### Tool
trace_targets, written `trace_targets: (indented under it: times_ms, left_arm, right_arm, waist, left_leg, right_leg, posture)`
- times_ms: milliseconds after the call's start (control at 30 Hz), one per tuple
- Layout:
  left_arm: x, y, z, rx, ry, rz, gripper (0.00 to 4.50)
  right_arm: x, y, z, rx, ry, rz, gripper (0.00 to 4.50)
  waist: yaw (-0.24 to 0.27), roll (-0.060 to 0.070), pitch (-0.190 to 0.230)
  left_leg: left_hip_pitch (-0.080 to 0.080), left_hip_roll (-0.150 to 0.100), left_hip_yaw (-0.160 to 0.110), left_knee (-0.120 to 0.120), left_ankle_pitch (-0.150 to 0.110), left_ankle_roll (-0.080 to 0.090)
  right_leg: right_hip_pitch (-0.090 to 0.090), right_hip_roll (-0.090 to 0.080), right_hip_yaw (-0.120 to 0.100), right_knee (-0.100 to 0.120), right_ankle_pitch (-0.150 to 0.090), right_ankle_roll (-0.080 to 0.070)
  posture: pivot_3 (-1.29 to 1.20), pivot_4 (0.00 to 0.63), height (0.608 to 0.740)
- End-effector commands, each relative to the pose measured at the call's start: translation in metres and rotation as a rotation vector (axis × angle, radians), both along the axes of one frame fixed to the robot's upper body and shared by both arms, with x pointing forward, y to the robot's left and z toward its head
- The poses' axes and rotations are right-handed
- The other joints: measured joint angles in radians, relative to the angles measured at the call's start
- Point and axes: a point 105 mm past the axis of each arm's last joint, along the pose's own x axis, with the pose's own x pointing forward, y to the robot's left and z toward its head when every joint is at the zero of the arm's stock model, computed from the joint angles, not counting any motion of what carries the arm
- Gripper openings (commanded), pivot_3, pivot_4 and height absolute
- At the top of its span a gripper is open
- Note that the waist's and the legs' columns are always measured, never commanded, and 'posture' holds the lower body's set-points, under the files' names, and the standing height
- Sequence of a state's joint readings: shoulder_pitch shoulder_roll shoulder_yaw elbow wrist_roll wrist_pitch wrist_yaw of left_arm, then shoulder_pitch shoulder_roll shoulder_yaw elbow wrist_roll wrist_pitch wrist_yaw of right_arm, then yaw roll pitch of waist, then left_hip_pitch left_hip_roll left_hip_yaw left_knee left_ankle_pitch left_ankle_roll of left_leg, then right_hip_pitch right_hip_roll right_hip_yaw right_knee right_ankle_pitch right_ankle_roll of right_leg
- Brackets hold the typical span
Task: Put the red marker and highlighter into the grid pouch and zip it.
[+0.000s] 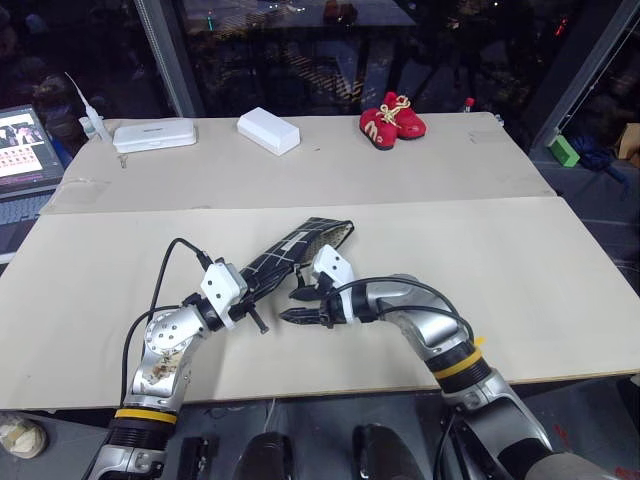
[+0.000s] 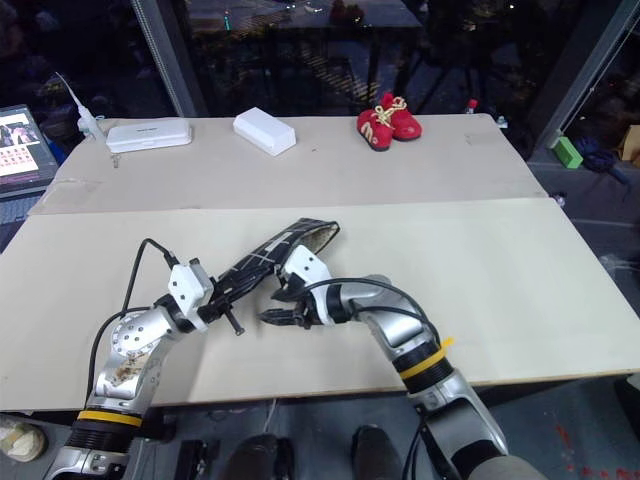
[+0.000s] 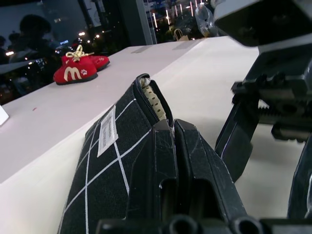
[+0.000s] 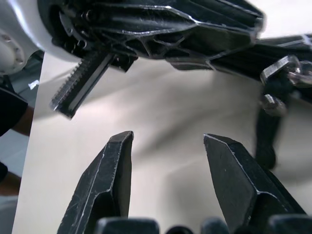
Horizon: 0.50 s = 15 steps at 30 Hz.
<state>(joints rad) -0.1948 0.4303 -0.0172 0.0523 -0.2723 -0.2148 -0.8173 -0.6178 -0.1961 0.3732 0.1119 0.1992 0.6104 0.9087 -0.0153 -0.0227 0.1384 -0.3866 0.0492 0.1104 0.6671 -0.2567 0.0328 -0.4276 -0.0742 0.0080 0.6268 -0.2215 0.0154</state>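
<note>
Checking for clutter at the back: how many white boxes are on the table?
2. A flat white case lies at the far left; a white box sits right of it, left of the red baby shoes.

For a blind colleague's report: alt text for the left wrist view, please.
The left gripper, shut, pinches a flat black fabric pouch with white grid lines, whose far end gapes open. Small red baby shoes sit farther back on the pale table.

The beige table (image 1: 560,260) carries two white boxes (image 1: 268,130), red baby shoes (image 1: 392,122).
</note>
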Motion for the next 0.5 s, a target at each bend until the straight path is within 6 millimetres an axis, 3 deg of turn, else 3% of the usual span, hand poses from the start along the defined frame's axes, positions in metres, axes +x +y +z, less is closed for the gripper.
trace_targets:
  times_ms: [33,200,367,500]
  left_arm:
    - [-0.001,-0.001,0.016,-0.009,-0.051,-0.003,0.00]
    - [-0.003,0.001,0.017,-0.004,-0.047,0.000,0.00]
    - [-0.002,0.000,0.019,-0.005,-0.046,-0.002,0.00]
    - [-0.001,-0.001,0.020,-0.004,-0.046,-0.005,0.00]
  right_arm:
    - [0.009,-0.008,0.014,0.003,-0.054,0.002,2.57]
    - [-0.012,-0.037,0.008,-0.074,-0.015,0.145,2.57]
    - [0.008,-0.049,0.008,-0.102,-0.025,0.042,2.57]
    - [0.024,-0.042,0.013,-0.061,-0.025,-0.042,2.57]
  waist:
    - [0.000,0.000,0.000]
    - [0.007,0.000,0.000]
    - [-0.007,0.000,0.000]
    - [-0.007,0.000,0.000]
  left_leg:
    - [0.000,0.000,0.000,0.000,0.000,0.000]
    - [-0.002,0.000,0.000,0.000,0.000,0.000]
    - [0.000,0.000,0.000,0.000,0.000,0.000]
    - [0.001,0.001,0.000,0.000,0.000,0.000]
  right_leg:
    - [0.000,0.000,0.000,0.000,0.000,0.000]
    - [0.000,-0.001,-0.002,-0.002,0.000,0.000]
    - [0.000,0.001,0.000,-0.001,0.000,0.000]
    - [0.000,0.003,0.001,0.001,0.000,0.000]
  posture:
    - [0.00,0.150,0.740]
    - [0.00,0.150,0.740]
    - [0.00,0.150,0.740]
    - [0.00,0.150,0.740]
